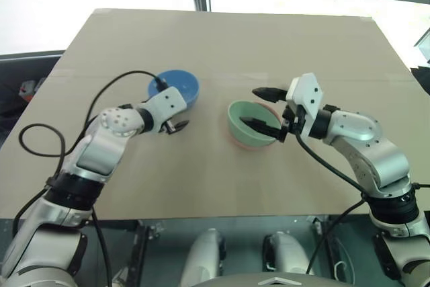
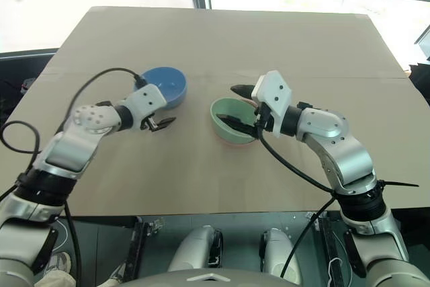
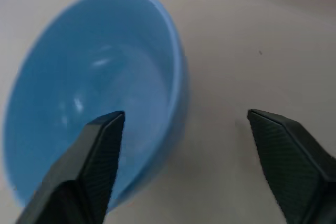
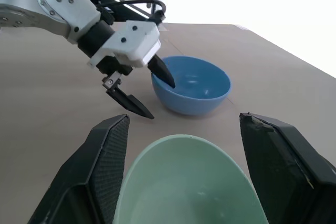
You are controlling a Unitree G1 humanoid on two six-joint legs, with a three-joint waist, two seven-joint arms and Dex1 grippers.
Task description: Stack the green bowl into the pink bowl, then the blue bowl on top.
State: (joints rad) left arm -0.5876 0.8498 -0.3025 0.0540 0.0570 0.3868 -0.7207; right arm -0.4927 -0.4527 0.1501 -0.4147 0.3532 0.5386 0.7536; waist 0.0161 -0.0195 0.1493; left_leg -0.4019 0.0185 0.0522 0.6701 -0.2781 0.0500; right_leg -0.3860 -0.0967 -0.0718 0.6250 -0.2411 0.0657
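Observation:
The green bowl (image 1: 250, 124) sits nested in the pink bowl (image 1: 233, 142), of which only a thin rim shows beneath it, at the middle of the table. My right gripper (image 1: 263, 109) is open astride the green bowl's right rim, one finger inside and one outside, neither pressing on it. The blue bowl (image 1: 176, 87) stands upright to the left. My left gripper (image 4: 149, 90) is open at the blue bowl's near rim. In the left wrist view one finger (image 3: 97, 150) is inside the blue bowl (image 3: 94, 103) and the other is outside, with the wall between them.
The tan table (image 1: 222, 38) stretches well beyond the bowls, with bare surface in front and behind. Its near edge runs just below both arms. A black cable (image 1: 114, 85) loops off my left arm above the tabletop.

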